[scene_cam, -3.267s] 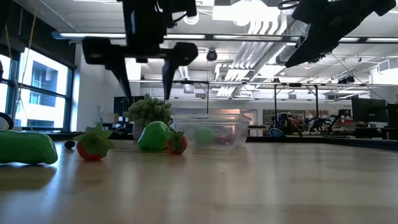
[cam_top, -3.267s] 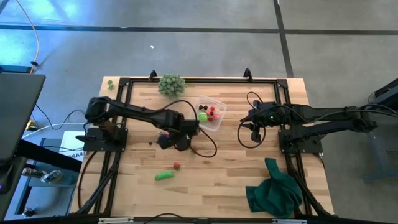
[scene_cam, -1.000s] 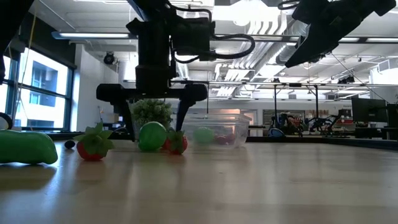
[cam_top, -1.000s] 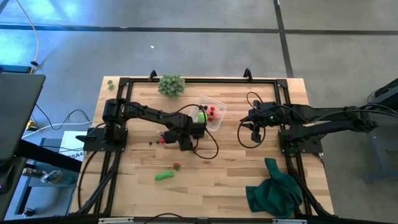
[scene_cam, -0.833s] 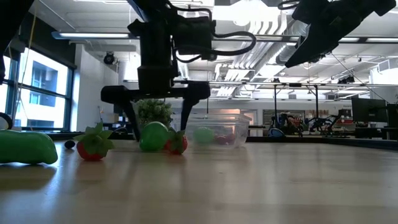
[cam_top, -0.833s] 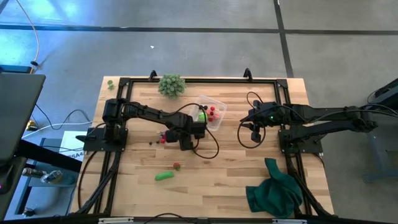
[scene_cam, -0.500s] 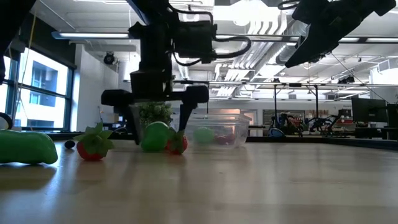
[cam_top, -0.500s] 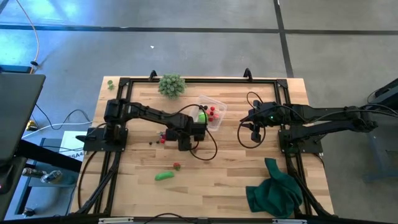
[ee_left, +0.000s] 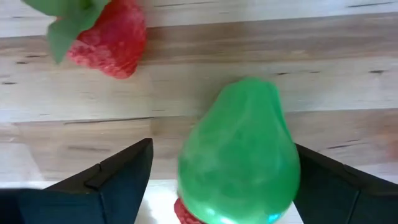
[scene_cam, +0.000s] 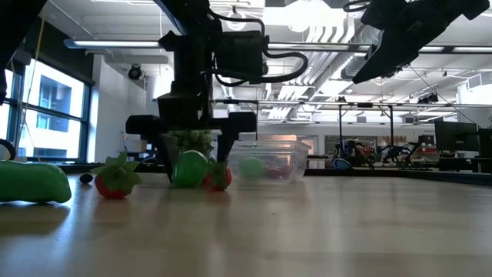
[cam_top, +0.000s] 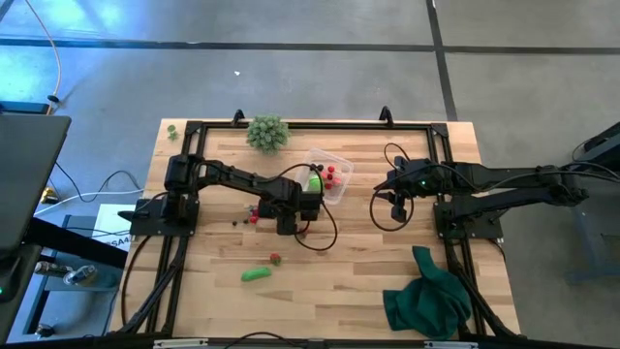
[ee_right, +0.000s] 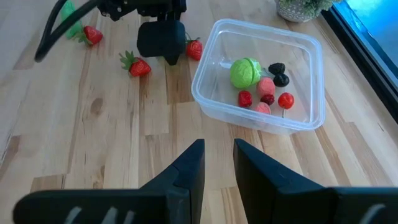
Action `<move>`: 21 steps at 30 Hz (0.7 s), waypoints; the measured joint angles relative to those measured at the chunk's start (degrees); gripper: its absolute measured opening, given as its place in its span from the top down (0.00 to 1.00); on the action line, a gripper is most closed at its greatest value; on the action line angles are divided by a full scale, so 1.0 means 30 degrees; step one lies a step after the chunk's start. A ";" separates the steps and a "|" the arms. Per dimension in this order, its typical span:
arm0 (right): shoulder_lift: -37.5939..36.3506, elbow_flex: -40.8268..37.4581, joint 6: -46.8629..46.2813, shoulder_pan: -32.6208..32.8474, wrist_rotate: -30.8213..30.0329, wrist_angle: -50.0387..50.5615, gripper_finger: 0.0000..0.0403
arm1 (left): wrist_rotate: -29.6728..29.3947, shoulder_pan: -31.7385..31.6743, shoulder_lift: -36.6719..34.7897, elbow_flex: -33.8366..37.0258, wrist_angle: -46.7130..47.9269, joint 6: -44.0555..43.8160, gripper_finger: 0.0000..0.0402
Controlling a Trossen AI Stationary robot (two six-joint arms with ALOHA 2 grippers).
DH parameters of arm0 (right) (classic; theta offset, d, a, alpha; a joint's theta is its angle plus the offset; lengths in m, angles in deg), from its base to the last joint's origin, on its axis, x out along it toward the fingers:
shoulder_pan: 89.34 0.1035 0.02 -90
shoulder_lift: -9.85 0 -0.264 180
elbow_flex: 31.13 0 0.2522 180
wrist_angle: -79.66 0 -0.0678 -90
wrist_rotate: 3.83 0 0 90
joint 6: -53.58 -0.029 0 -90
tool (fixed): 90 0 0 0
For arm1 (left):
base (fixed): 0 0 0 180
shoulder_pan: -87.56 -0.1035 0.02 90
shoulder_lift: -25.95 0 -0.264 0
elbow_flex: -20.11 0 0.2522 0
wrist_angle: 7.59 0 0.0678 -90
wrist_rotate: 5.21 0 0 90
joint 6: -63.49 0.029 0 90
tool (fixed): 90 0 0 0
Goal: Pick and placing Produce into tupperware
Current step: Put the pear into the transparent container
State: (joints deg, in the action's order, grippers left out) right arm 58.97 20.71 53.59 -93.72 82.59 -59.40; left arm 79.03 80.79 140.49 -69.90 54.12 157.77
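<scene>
I have the left pincer [scene_cam: 194,171] down at the counter [cam_top: 368,262] with its fingers spread wide on either side of a green pear [ee_left: 239,155], not closed on it; a strawberry [ee_left: 106,40] lies just beside. The tupperware [ee_right: 261,78] sits just beyond that pincer, already holding several pieces. My right pincer [ee_right: 217,163] hovers well apart, fingers nearly together and holding nothing.

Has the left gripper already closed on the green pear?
No: in the left wrist view the left gripper is open, its fingers standing apart on either side of the green pear, which rests on the table.
</scene>
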 joint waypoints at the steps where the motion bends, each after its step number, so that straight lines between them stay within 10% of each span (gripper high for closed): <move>1: 0.0001 0.0000 0.0007 0.0000 0.0000 -0.0007 0.81 | 0.0013 0.0000 0.0000 0.0000 0.0114 0.0000 0.20; 21: -0.0003 0.0000 0.0006 0.0006 -0.0022 -0.0007 0.81 | 0.0435 0.0007 0.0000 0.0000 0.0553 -0.0098 0.30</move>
State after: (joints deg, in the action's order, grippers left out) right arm 58.96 20.71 53.61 -93.71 82.53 -59.42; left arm 80.33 80.81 140.49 -69.90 55.77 157.48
